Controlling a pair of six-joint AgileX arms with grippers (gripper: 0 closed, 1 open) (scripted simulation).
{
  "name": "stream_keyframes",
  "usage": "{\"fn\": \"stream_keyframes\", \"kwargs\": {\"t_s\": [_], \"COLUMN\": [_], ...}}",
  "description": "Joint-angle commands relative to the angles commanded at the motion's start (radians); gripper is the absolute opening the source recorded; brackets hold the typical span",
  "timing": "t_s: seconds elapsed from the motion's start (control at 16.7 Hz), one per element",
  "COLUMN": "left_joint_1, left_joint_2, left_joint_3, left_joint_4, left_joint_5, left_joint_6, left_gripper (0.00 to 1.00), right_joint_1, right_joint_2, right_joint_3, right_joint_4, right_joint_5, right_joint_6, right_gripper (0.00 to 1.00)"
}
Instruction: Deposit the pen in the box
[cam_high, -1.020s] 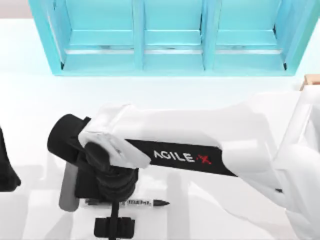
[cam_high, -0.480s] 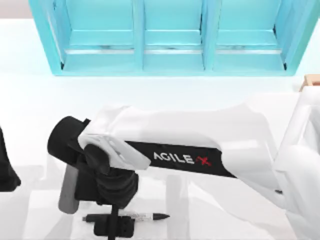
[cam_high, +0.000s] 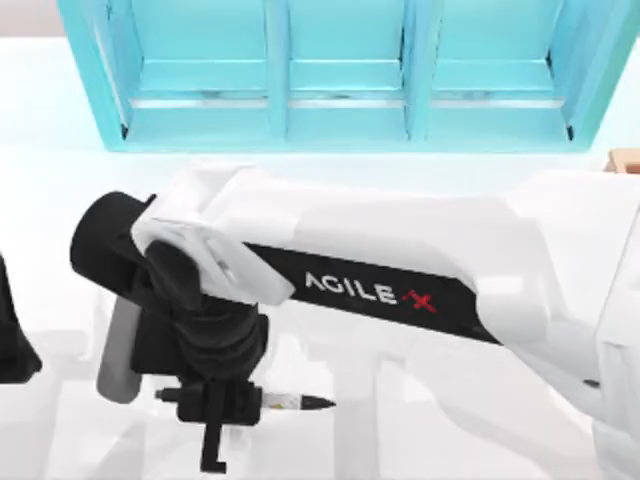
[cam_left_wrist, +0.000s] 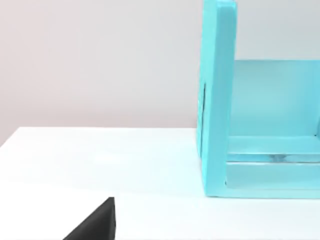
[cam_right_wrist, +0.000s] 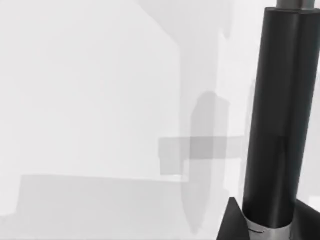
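Observation:
My right gripper (cam_high: 222, 403) is shut on the pen (cam_high: 297, 403), a slim black pen with a white printed band. It holds the pen level near the table's front edge, with the pointed tip sticking out to the right. In the right wrist view the black pen barrel (cam_right_wrist: 280, 115) runs out from between the dark fingertips (cam_right_wrist: 231, 222), above its own shadow on the white table. A tan corner of the box (cam_high: 626, 158) shows at the right edge, far from the pen. My left arm (cam_high: 12, 340) is parked at the left edge.
A large cyan three-compartment shelf unit (cam_high: 340, 75) spans the back of the table, and its side wall (cam_left_wrist: 217, 100) also appears in the left wrist view. My right arm's white body (cam_high: 400, 270) stretches across the middle of the table.
My right gripper dropped onto the lying pen, shut on it, and has now risen with it, shifting slightly left. The left arm has stayed still.

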Motion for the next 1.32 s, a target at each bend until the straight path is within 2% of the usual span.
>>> {"fn": "stream_keyframes", "kwargs": {"t_s": [0.3, 0.6, 0.78, 1.02, 1.32], "left_joint_1": [0.0, 0.0, 0.0, 0.0, 0.0], "left_joint_2": [0.0, 0.0, 0.0, 0.0, 0.0], "left_joint_3": [0.0, 0.0, 0.0, 0.0, 0.0], "left_joint_4": [0.0, 0.0, 0.0, 0.0, 0.0], "left_joint_5": [0.0, 0.0, 0.0, 0.0, 0.0], "left_joint_6": [0.0, 0.0, 0.0, 0.0, 0.0], "left_gripper": [1.0, 1.0, 1.0, 1.0, 1.0], "right_joint_1": [-0.004, -0.003, -0.067, -0.3, -0.772], "right_joint_2": [-0.031, -0.031, -0.089, -0.25, -0.482], "right_joint_3": [0.15, 0.156, 0.122, -0.001, -0.277], "right_joint_4": [-0.187, -0.192, -0.186, -0.165, -0.082], "right_joint_5": [0.0, 0.0, -0.008, -0.03, -0.074], "right_joint_6": [0.0, 0.002, 0.065, 0.281, 0.666], "right_gripper": [0.0, 0.0, 0.0, 0.0, 0.0]}}
